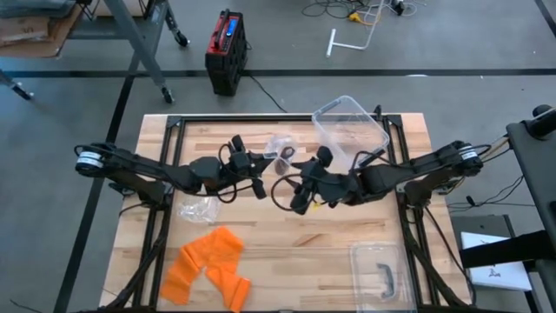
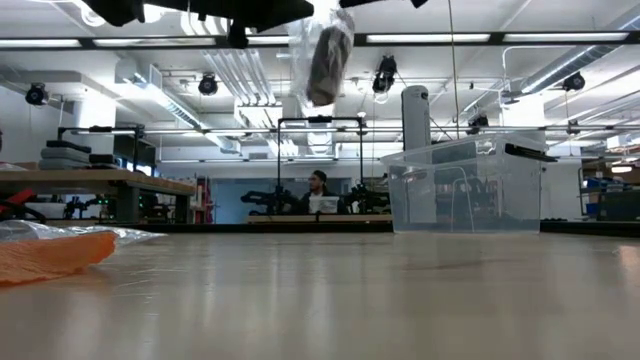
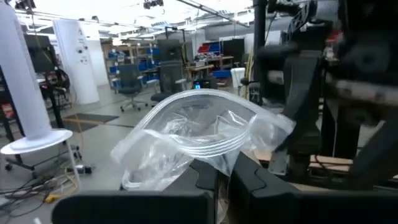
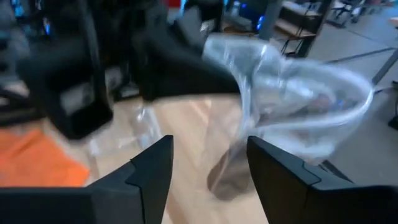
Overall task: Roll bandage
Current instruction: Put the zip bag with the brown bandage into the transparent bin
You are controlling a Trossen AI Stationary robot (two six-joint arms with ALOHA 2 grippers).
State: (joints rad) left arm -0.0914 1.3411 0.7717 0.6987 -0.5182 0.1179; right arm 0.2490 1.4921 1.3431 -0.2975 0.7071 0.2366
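Observation:
An orange bandage (image 1: 208, 265) lies loosely crumpled on the table's near left part, also seen in the low view (image 2: 50, 255). A clear zip bag (image 1: 280, 148) with a dark roll (image 2: 325, 55) inside hangs high above the table's middle. My left gripper (image 3: 224, 177) is shut on this bag. My right gripper (image 4: 208, 168) is open, level with the bag, with one finger on either side of the bag's lower part (image 4: 227, 177); I cannot tell whether it touches. My left gripper pinches the clear bag between its two fingers at the zip rim of its open mouth (image 3: 214, 155), coming from the table's left about level. The mouth gapes open beyond the fingers. The bag hangs below the hold, lifted clear of the table.
A clear plastic bin (image 1: 352, 130) stands tilted at the far right, its lid (image 1: 382, 274) lying near the right front corner. A second crumpled clear bag (image 1: 198, 207) lies left of centre. The wooden tabletop (image 1: 295, 252) is bare in the near middle.

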